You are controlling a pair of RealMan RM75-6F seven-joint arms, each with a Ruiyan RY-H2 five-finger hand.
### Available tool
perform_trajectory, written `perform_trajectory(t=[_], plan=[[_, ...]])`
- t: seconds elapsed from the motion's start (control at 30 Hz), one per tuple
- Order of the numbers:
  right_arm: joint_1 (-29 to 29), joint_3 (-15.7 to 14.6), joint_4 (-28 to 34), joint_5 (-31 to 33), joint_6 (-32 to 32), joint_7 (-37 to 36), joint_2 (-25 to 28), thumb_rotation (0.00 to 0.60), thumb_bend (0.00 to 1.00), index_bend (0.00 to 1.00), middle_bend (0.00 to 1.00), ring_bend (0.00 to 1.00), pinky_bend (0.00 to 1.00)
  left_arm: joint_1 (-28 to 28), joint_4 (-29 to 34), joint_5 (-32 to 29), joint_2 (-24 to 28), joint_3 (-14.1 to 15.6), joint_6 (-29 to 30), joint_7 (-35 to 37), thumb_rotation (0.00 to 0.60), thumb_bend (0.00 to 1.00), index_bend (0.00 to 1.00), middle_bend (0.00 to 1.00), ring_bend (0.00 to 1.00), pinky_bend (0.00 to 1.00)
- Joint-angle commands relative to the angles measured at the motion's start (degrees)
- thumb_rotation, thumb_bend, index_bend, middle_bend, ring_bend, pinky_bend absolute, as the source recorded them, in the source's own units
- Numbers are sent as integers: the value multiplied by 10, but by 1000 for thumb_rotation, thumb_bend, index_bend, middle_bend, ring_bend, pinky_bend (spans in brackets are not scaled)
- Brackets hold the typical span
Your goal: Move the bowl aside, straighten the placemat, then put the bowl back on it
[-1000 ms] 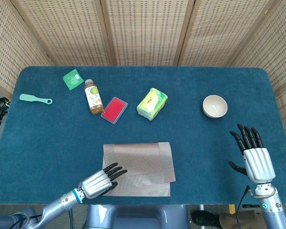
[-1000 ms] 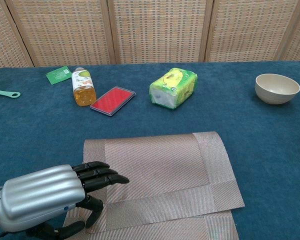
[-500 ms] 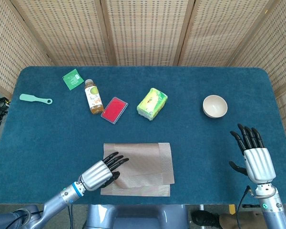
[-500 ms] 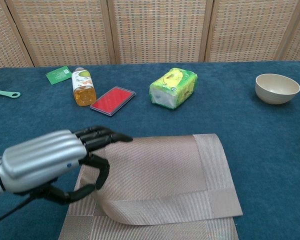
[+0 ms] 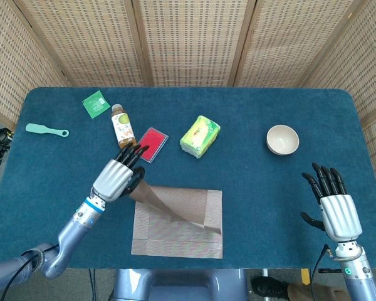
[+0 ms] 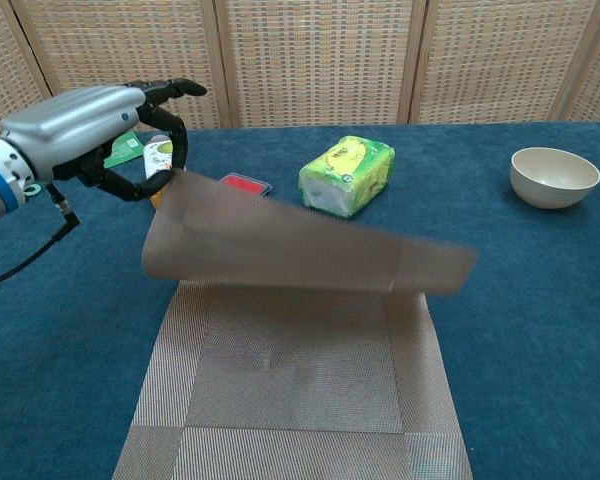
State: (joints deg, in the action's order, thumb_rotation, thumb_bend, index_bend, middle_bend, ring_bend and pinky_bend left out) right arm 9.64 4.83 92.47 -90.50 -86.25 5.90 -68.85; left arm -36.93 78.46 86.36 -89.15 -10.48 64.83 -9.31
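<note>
We're seeing the left hand (image 5: 117, 177) holding up the folded-over flap of the placemat (image 5: 178, 222), pinching its corner between thumb and fingers (image 6: 176, 88); the other fingers are extended and lying close together. The flap is hanging in the air, blurred in the chest view, running from the hand down to the mat's right edge. The rest of the placemat is lying flat on the blue table (image 5: 269, 207), near the front edge, roughly centred.

The right hand (image 5: 336, 207) is hovering over the table's front-right corner, holding nothing, fingers pointing up and slightly spread, thumb out to the side. We're only getting it in the head view.

The bowl (image 5: 282, 139) is sitting upright on the right side of the table, well apart from the placemat and beyond the right hand.

Along the back half we're seeing a yellow-green packet (image 5: 200, 135), a red case (image 5: 151, 143) just beside the left hand's fingertips, a bottle (image 5: 121, 125) lying on its side, a green sachet (image 5: 96, 103) and a teal spoon (image 5: 46, 130) at far left. Wicker screens (image 5: 188, 37) are standing behind the table.
</note>
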Motion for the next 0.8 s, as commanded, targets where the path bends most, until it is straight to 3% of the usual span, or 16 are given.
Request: perform_trajectory(t=[0.03,0.17,0.47,0.53,0.6,0.63,0.67,0.8], plan=[[0,0,1,1,1,1,0,600,0,181,0,0,0,-22,-44,-59,0,-42,-33,-18,600,666,787,0,0,0],[2,0,0,4,6,6,-3,600,0,182,0,0,0,-34,-90,-108,-7,-60,-61,-19,600,666,787,0,0,0],[5,2,-5,13,14,15,-9,600,0,184,0,0,0,-54,-191,-147,-44,-65,-92,18,600,654,747,0,0,0],[5,3,-7,15,16,16,-10,600,0,184,0,0,0,-54,-205,-149,-49,-63,-93,29,600,541,532,0,0,0],[5,3,-8,16,17,16,-10,600,0,184,0,0,0,-53,-209,-148,-49,-63,-89,44,600,178,124,0,0,0],[6,3,-9,16,18,16,-10,600,0,184,0,0,0,-50,-208,-145,-48,-65,-76,56,600,75,45,0,0,0],[6,3,-9,16,18,15,-10,600,0,184,0,0,0,-47,-206,-141,-46,-66,-65,65,600,3,0,0,0,0],[9,-2,-13,8,23,12,-10,600,0,183,0,0,0,-26,-162,-133,-15,-68,-27,83,600,0,0,0,0,0]])
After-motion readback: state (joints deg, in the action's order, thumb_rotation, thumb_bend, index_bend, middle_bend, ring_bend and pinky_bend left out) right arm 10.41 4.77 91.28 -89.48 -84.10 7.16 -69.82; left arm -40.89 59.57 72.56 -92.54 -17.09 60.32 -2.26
